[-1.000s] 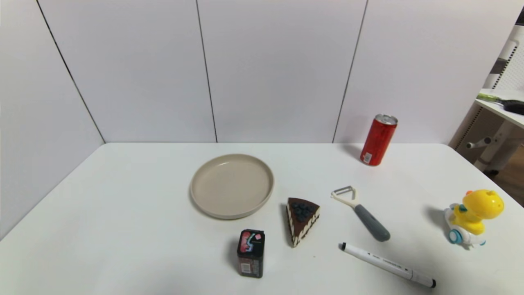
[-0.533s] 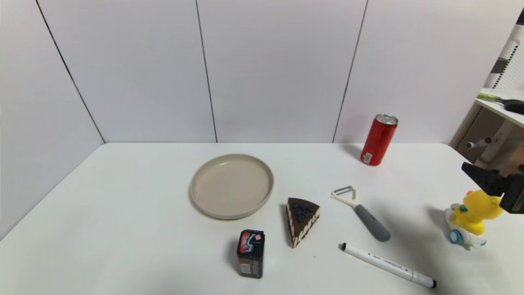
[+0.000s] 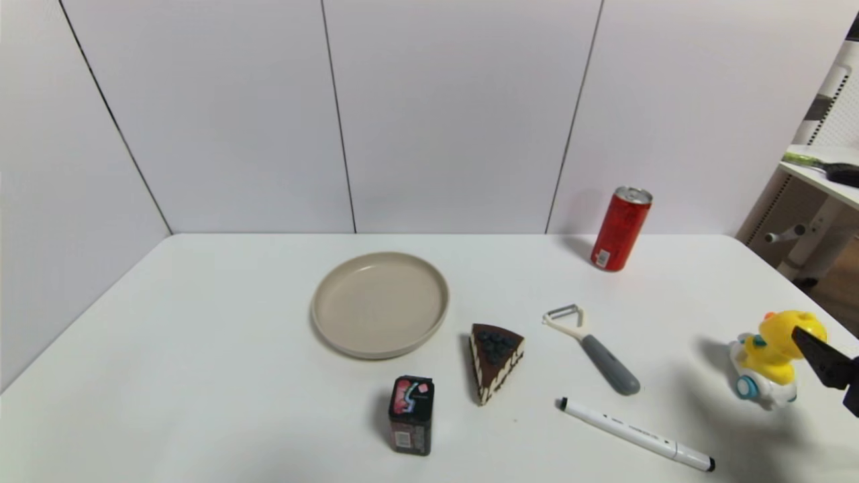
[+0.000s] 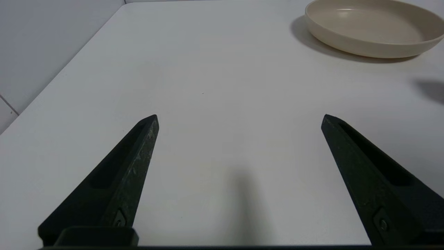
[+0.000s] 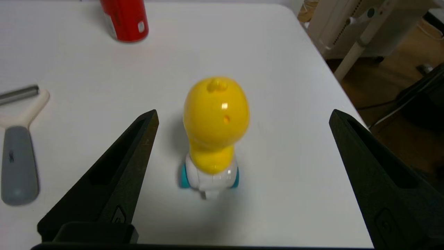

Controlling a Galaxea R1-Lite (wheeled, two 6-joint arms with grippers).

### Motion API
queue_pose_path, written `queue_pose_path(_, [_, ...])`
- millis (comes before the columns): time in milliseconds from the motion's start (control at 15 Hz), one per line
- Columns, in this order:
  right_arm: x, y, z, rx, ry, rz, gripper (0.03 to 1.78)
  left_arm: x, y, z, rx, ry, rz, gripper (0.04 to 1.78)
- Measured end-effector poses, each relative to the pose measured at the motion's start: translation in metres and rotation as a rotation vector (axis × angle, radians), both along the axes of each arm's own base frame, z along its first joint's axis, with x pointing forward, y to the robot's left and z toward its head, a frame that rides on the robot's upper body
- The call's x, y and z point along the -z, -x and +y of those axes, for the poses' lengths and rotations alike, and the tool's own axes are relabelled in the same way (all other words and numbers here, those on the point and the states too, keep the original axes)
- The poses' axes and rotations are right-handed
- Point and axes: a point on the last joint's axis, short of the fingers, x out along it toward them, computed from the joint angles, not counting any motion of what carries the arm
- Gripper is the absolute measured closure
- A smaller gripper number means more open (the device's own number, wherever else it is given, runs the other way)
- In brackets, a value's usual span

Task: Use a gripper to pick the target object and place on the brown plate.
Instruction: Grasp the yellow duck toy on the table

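From the head view, the yellow duck toy point(image 3: 772, 359) sits on its little white cart near the right edge of the table point(image 3: 201, 376), well apart from the brown plate point(image 3: 380, 303). Only a black tip of the right gripper point(image 3: 829, 365) pokes in from the right edge, just beside the duck's head, so you can't judge its spread from here.

The left wrist view shows the left gripper point(image 4: 239, 119) spread wide over bare table, holding nothing, plate off ahead.

The right wrist view is the useful one: fingers point(image 5: 114, 184) wide apart, duck sitting between them, not touched. It also catches the peeler point(image 5: 17, 152) and red can point(image 5: 125, 19).
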Motion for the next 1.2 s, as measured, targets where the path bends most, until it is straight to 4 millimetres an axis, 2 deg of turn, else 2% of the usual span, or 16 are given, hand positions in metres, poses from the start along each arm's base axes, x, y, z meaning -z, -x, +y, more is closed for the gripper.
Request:
queue_pose_path(267, [0.021,0.011,0.006,-0.047,0.03,0.09,0.11,0.0,0.0,0.0,0.0,0.001,0.0,0.13])
queue_pose_path(533, [0.031,0.009,0.011,-0.096,0.031,0.148,0.11,0.0,0.0,0.0,0.0,0.0,0.0,0.13])
queue_pose_path(1200, [0.038,-0.028,0.005,-0.073,0.032,0.13,0.11,0.0,0.0,0.0,0.0,0.0,0.0,0.13])
